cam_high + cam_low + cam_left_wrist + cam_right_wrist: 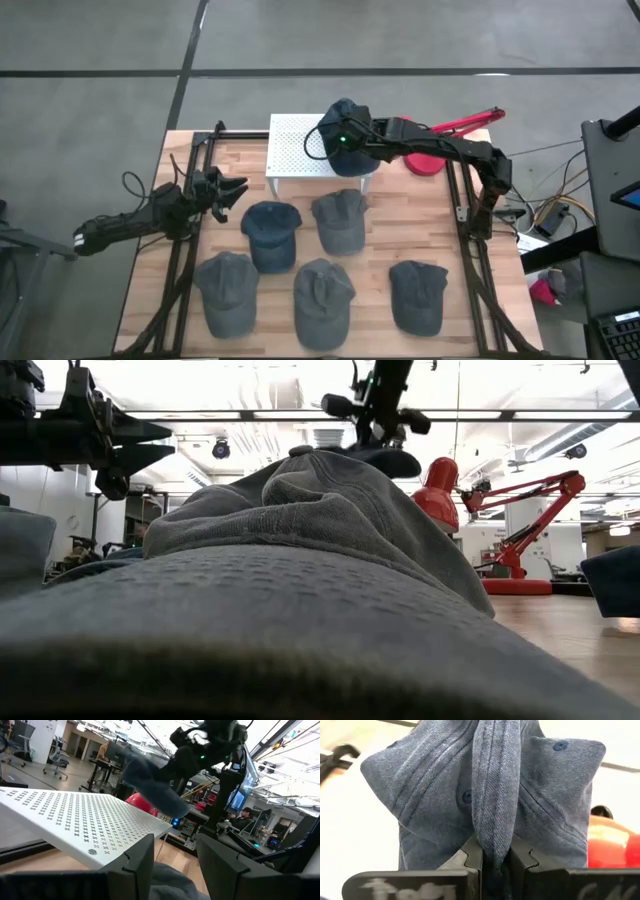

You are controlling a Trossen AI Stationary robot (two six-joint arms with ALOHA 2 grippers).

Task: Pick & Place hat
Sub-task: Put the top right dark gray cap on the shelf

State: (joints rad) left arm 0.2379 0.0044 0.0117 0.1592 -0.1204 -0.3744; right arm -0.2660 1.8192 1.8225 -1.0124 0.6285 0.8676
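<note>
A dark blue cap [345, 118] hangs in my right gripper [350, 140] above the right end of a white perforated stand [295, 150]. In the right wrist view the cap [440, 775] fills the frame ahead of the shut fingers. In the low view the gripper [375, 422] holds it [388, 458] high up. My left gripper [238, 192] waits open at the table's left, level, pointing toward the stand [75, 820]. Several grey and blue caps lie on the table, among them one [270, 234] just right of the left gripper. My right gripper pinches a raised fold of the cap's crown cloth [492, 832] between its two fingers [472, 855]. It reaches in from the table's right side, slanting down. The cap is lifted clear over the stand, and its crown spreads out beyond the fingers.
Caps lie in two rows on the wooden table: [340, 220], [228, 290], [322, 300], [418, 295]. One grey cap [300, 560] fills the low view's foreground. A red desk lamp [430, 160] stands right of the stand. Black frame rails [465, 215] run along both table sides.
</note>
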